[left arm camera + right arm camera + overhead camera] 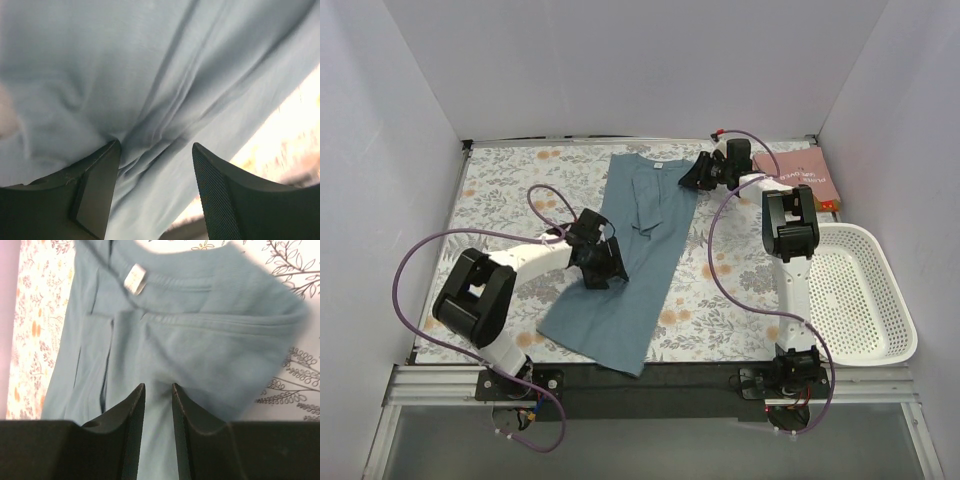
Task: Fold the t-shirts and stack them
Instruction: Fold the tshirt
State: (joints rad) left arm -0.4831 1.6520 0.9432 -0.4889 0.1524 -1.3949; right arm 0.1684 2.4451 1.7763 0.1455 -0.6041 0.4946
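The teal t-shirt [620, 320] lies on the table as a long strip. Its collar is far and its hem near the arms. The pink t-shirt [798, 172] sits folded at the far right. The left gripper [603, 268] is spread wide over the strip's middle. The right gripper [692, 178], almost closed, is at the collar end.

I see the spread shirt [635, 260] lying lengthwise down the middle of the table [500, 190], collar at the far edge and hem at the near edge. The folded shirt [800, 170] sits in the far right corner, behind the basket [865, 290] at the right edge. My left tool [605, 268] is on the spread shirt's middle, and my right tool [698, 176] is at its far right shoulder.
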